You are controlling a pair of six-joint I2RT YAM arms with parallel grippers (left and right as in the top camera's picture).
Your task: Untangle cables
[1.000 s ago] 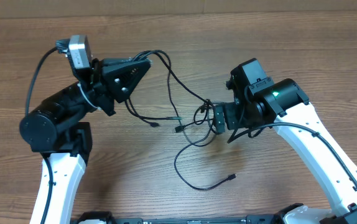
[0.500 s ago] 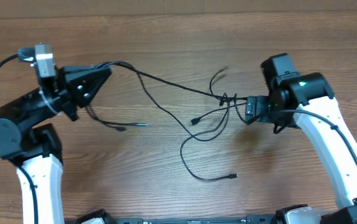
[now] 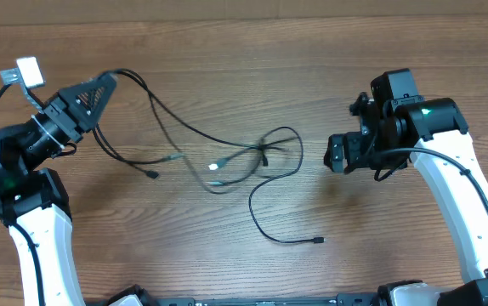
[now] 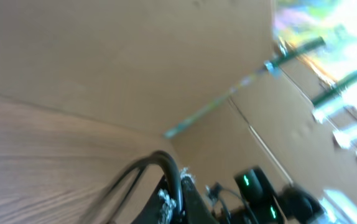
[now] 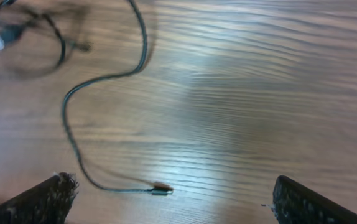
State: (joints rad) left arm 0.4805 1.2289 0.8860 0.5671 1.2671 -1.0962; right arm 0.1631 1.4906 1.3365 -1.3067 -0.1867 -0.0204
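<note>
1. Several thin black cables [image 3: 227, 146] lie spread over the middle of the counter [image 3: 227, 51]. They cross in a small knot [image 3: 265, 154], and one long strand loops toward the near edge and ends in a free plug [image 3: 318, 241].
2. From the knot, a few strands run leftward and up to the left end effector [image 3: 108, 81], which is raised over the far-left part of the counter. We judge it closed on the cables, since strands leave its tip and fall away on both sides. Its own wrist view is badly blurred and shows a dark cord [image 4: 166, 168] curving past a finger.
3. To the right of the tangle sits the right end effector [image 3: 332, 155], near the cables but touching none of them. In its wrist view the fingers [image 5: 45, 199] are spread wide with bare counter between them, so it holds nothing. The looping strand [image 5: 73, 93] and its plug [image 5: 160, 188] lie ahead of it.
4. We take the step in hand to be a leftward pull by the left end effector on its strands while the right one stays open and clear. To do it well, the left should keep its hold on the strands. It should draw them away from the knot so the crossing loosens rather than tightens.
5. We note that the cords are far thinner than the fingers. The grasp should therefore stay fully closed, and the pull slow, watching that the free plug does not snag.
</note>
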